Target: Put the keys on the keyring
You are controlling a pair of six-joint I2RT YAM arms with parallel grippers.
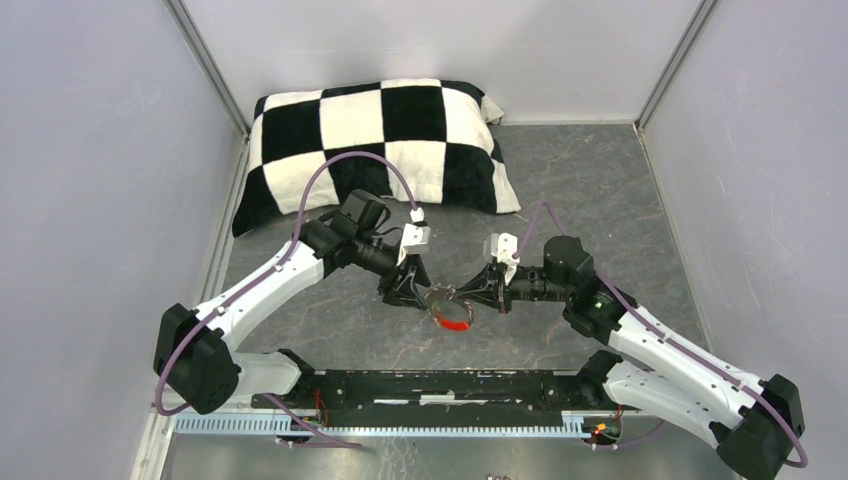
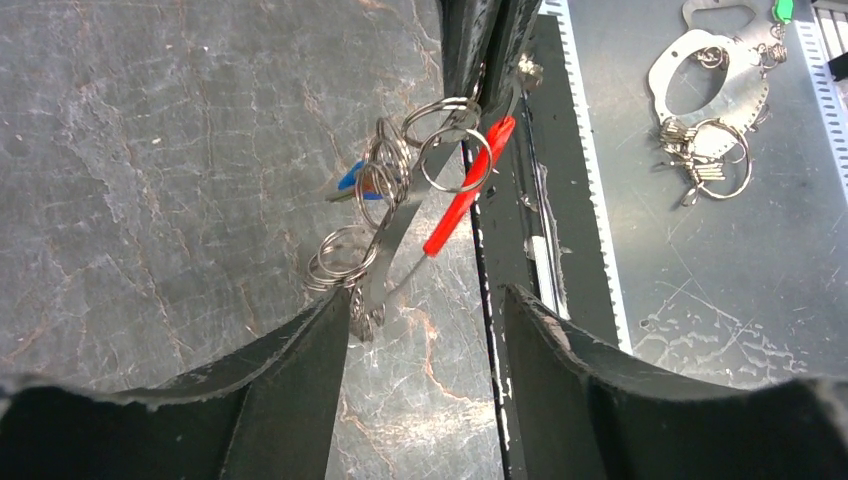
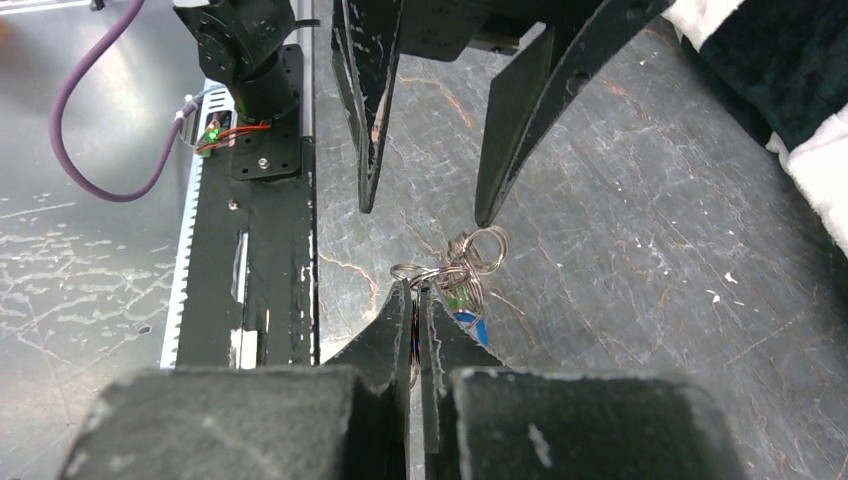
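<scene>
the right claw (image 3: 418, 300) is pinching the keyring (image 2: 398, 215), with the red sleeve (image 2: 468, 185) and blue key (image 2: 352, 180) dangling just beyond its tips. the left claw (image 2: 425, 295) is standing open facing them; closing off-centre could be twisting the keyring out of that pinch.

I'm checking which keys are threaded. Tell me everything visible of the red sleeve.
The red sleeve is a slim, glossy red plastic tube with a thin metal wire running on from its lower end. It hangs slanted on the big wire loop of the keyring, a bunch of silvery rings pinched by the shut right gripper, near a blue key. The open left gripper is clear of it. It does not touch the table.
</scene>
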